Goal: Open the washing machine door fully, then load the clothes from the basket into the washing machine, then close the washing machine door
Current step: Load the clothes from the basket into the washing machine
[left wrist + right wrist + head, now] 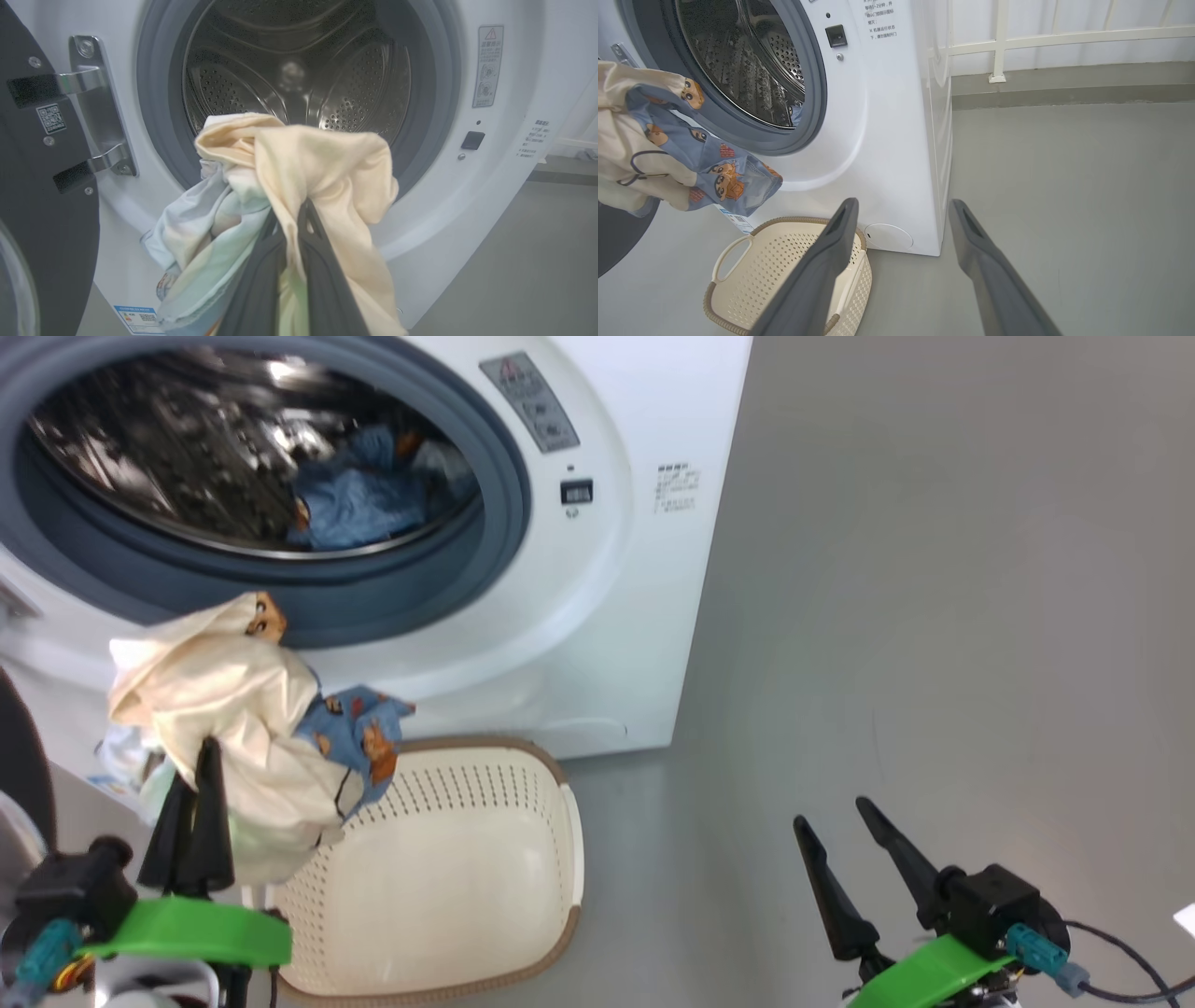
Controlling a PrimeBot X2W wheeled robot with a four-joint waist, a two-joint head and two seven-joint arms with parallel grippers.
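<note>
Smooth grey floor (934,616), seen from my head cam: the white washing machine (597,644) stands on it to the left, w/ the cream basket (571,840) sitting upright on the floor just in front of the machine's base, nr its lower right corner.

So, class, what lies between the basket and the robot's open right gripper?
Only bare grey floor: in the head view nothing stands between the basket and the right gripper.

Basket (467,803) on floor (934,616) before washing machine (635,616); bundle of clothes (233,709) above its left side; garment (359,504) in drum (168,448).
</note>
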